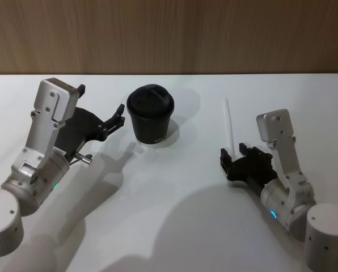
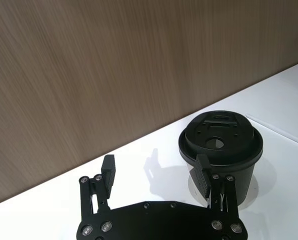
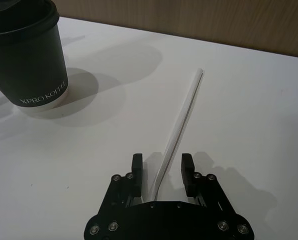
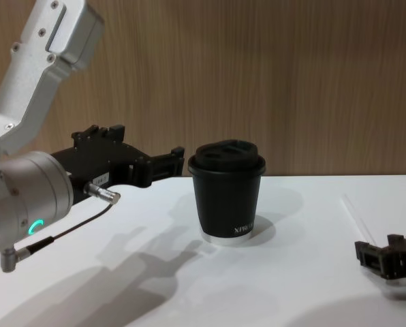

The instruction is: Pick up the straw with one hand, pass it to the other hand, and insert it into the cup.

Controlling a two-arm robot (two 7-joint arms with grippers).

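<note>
Lying between jaws of right gripper (image 3: 162, 162): straw (image 3: 185, 106)

Indoor robot test station, of the laboratory or demonstration kind. A smooth white worktop (image 1: 174, 226) is backed by a wall panel (image 1: 169, 34) finished in wood grain. The setting is identified by the silver robot arm (image 4: 33, 75), fitted with a green-lit ring and an exposed cable, which is stationed at the worktop, and by a black lidded paper cup (image 4: 229, 204) set out as a prop.
</note>
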